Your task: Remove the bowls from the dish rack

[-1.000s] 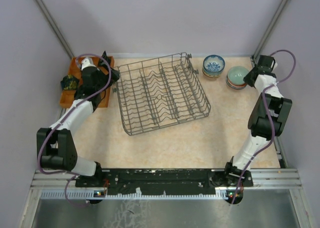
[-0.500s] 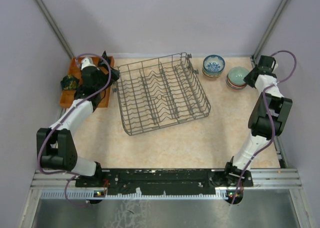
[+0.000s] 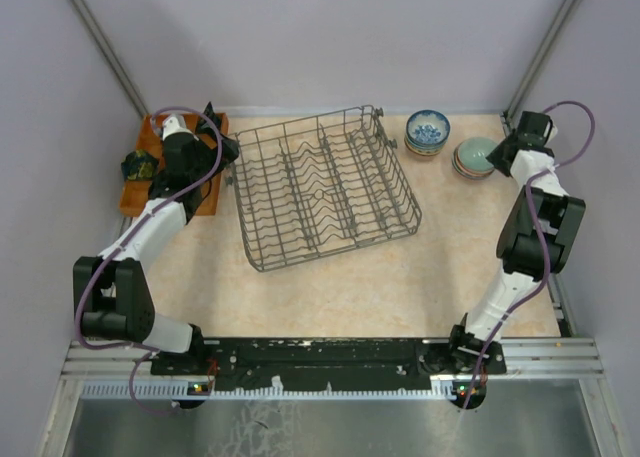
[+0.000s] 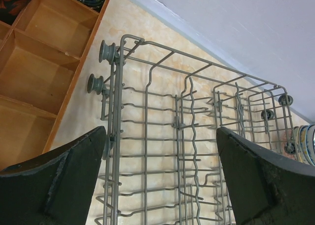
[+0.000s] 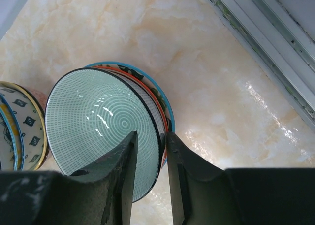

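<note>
1. The big dark grey wire dish rack (image 3: pixel 325 189) sits in the middle of the pale, stone-look bench (image 3: pixel 400 277). I see no bowl in it, so the job looks almost done.
2. The bowls are on the bench at the far right, past the rack. There are two piles side by side. One is a pile of small round blue-and-white bowls (image 3: pixel 428 129). The other has a pale green round bowl (image 5: pixel 103 121) on top.
3. Piling the bowls inside each other saves room. The green bowl sits in a bowl with a red and blue edge (image 5: pixel 160 94).
4. The right hand (image 5: pixel 151 141) is at the green bowl, one finger inside the rim and one outside. That is how you carry a bowl by its edge. There is a gap beside the rim, so this hand looks open and is not squeezing.
5. The left hand (image 4: pixel 161 131) is wide open and holds nothing. It hangs over the left end of the rack, next to the orange wooden tray (image 4: pixel 34 82) with little boxes. It looks like it is keeping out of the way.
6. I think the right hand should go straight up next, so it does not knock the pile.
</note>
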Controlling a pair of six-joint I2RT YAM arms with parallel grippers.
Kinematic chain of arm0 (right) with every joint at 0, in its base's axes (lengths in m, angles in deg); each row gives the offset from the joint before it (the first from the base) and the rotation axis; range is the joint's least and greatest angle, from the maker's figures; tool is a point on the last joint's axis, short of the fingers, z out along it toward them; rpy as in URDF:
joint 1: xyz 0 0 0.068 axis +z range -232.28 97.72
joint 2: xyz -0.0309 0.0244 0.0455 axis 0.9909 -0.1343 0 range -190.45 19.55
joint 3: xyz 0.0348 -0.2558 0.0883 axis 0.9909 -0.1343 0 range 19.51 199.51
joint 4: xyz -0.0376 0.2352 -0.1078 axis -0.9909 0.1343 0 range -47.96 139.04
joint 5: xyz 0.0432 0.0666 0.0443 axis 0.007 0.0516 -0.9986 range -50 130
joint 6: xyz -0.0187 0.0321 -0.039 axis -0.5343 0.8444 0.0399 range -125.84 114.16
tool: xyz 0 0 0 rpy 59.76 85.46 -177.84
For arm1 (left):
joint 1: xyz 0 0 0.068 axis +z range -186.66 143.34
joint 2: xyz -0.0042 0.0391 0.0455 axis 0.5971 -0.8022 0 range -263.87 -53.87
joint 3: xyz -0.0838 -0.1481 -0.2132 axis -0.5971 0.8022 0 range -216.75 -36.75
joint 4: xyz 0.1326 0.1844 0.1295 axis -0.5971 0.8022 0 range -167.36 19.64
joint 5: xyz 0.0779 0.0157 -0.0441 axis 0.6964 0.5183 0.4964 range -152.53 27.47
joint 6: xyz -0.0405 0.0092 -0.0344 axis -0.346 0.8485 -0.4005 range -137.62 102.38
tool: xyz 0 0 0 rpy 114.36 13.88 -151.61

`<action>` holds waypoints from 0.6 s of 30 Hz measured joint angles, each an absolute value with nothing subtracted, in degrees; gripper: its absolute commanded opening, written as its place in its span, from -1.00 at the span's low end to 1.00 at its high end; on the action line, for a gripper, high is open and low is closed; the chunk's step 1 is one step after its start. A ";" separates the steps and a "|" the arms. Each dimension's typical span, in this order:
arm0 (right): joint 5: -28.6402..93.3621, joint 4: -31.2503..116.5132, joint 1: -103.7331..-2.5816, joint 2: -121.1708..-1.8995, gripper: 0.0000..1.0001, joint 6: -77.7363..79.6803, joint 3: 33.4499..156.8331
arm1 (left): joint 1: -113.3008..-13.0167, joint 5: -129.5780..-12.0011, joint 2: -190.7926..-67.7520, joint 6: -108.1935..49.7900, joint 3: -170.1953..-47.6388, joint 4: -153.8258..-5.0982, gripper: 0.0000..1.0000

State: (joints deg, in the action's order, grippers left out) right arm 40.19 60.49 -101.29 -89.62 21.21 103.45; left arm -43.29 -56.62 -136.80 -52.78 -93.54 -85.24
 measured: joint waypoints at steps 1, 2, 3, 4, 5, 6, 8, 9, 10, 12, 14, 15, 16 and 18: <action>40.19 60.45 -101.27 -89.42 -0.34 21.21 103.34 | -43.29 -56.62 -136.80 -52.78 -93.52 -85.33 0.98; 40.19 60.38 -101.27 -89.16 -0.33 21.21 103.01 | -43.29 -56.64 -136.80 -52.78 -93.54 -85.41 0.98; 40.19 60.47 -101.27 -88.70 -0.31 21.21 102.57 | -43.29 -56.66 -136.80 -52.78 -93.52 -85.48 0.98; 40.17 60.49 -101.27 -88.33 -0.28 21.18 102.18 | -43.29 -56.73 -136.78 -52.78 -93.52 -85.52 0.98; 40.19 60.49 -101.27 -87.94 -0.21 21.18 101.81 | -43.29 -56.79 -136.78 -52.78 -93.54 -85.54 0.98; 40.19 60.52 -101.27 -87.50 -0.15 21.18 101.39 | -43.29 -56.86 -136.78 -52.80 -93.52 -85.57 0.98; 40.21 60.54 -101.27 -86.58 -0.08 21.23 100.56 | -43.29 -57.03 -136.80 -52.80 -93.52 -85.65 0.98; 40.25 60.49 -101.27 -86.12 -0.04 21.07 100.13 | -43.29 -57.14 -136.78 -52.84 -93.52 -85.83 0.98; 40.32 60.43 -101.27 -85.33 0.00 21.03 99.47 | -43.29 -57.21 -136.80 -52.95 -93.52 -85.98 0.98; 40.36 60.38 -101.27 -83.74 0.11 21.03 98.03 | -43.29 -57.34 -136.78 -53.19 -93.52 -86.31 0.98; 40.38 60.47 -101.27 -81.97 0.23 21.14 96.56 | -43.29 -57.49 -136.78 -53.41 -93.52 -86.42 0.98; 40.47 60.41 -101.27 -81.12 0.31 21.18 95.93 | -43.29 -57.56 -136.78 -53.46 -93.52 -86.44 0.98; 40.62 60.41 -101.27 -80.40 0.37 21.31 95.47 | -43.29 -57.60 -136.78 -53.57 -93.52 -86.44 0.98; 40.80 60.28 -101.27 -78.87 0.54 21.29 94.31 | -43.29 -57.62 -136.78 -53.61 -93.52 -86.48 0.98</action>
State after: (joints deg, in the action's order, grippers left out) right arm 40.80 60.28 -101.27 -78.87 21.29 94.31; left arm -43.29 -57.62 -136.78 -53.61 -93.52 -86.48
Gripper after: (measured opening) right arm 0.669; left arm 0.990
